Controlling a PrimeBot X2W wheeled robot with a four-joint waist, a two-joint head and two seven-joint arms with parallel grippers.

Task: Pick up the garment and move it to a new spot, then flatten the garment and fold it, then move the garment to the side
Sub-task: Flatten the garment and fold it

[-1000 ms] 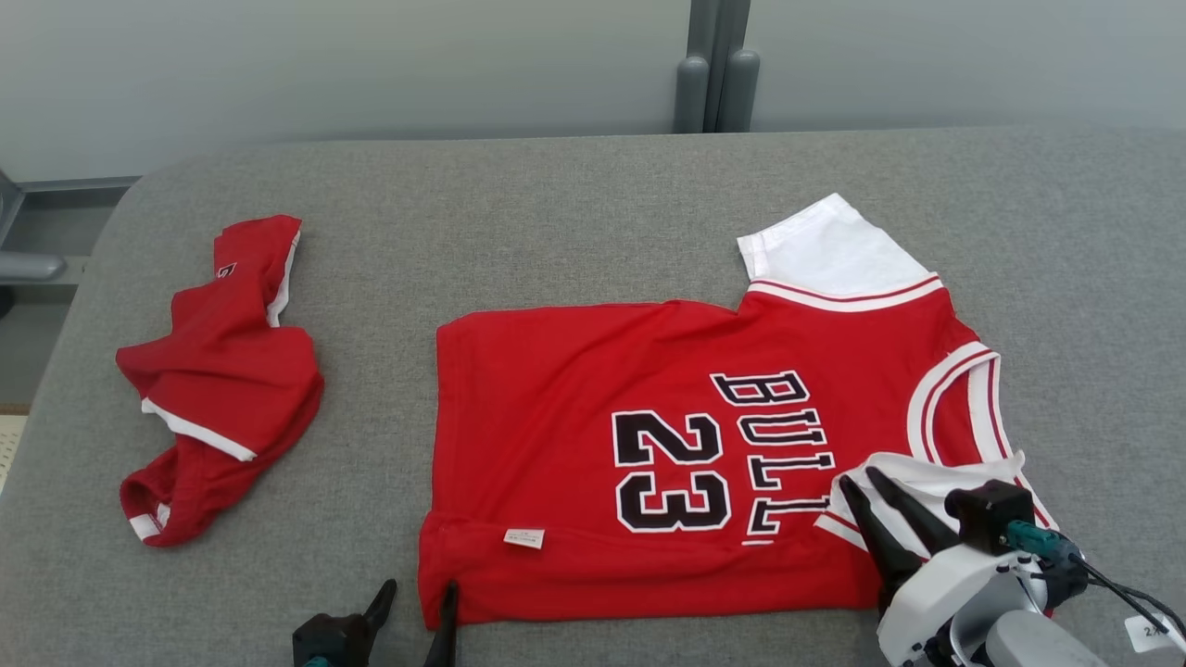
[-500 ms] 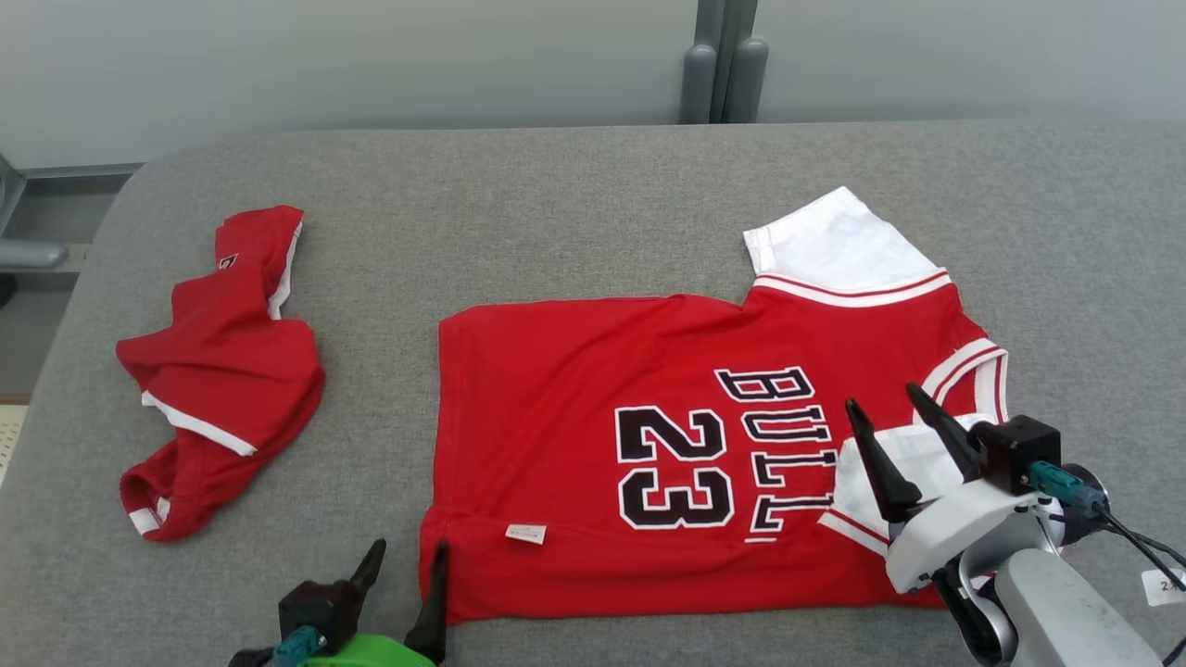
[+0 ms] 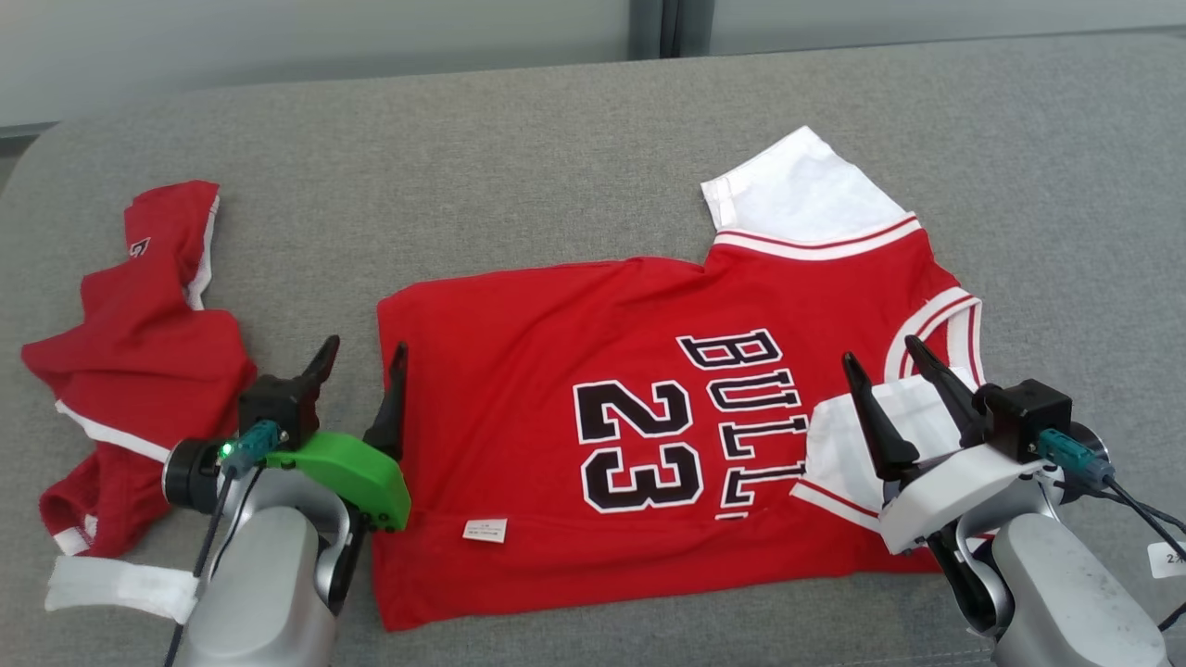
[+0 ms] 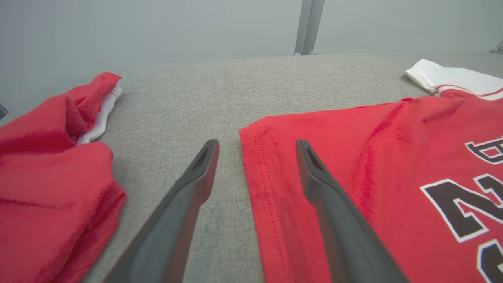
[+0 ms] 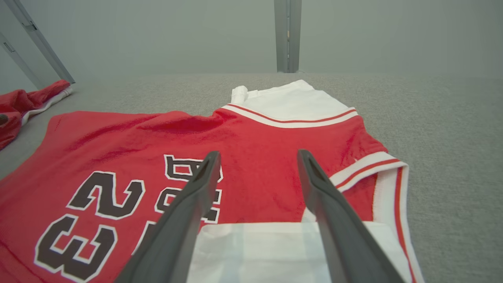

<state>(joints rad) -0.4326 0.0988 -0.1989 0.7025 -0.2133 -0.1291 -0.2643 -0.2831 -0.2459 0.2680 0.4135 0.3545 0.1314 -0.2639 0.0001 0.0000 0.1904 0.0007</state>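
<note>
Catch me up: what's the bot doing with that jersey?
A red Bulls 23 jersey lies flat on the grey table, its near white sleeve folded in over the front. Both grippers are open and hold nothing: the right gripper hovers over that sleeve, the left gripper straddles the hem edge. A crumpled red garment lies off to the left.

A grey, coarse-woven table (image 3: 556, 139) takes up most of the head view, its far edge curving down at the upper left of the frame. Behind it stands a pale grey-green wall (image 3: 278, 37), plain and matte. A narrow grey upright post (image 3: 662, 28) splits the wall at top centre. In the right wrist view, slanted metal bars (image 5: 35, 39) cross the upper left corner. The light is soft and even.
</note>
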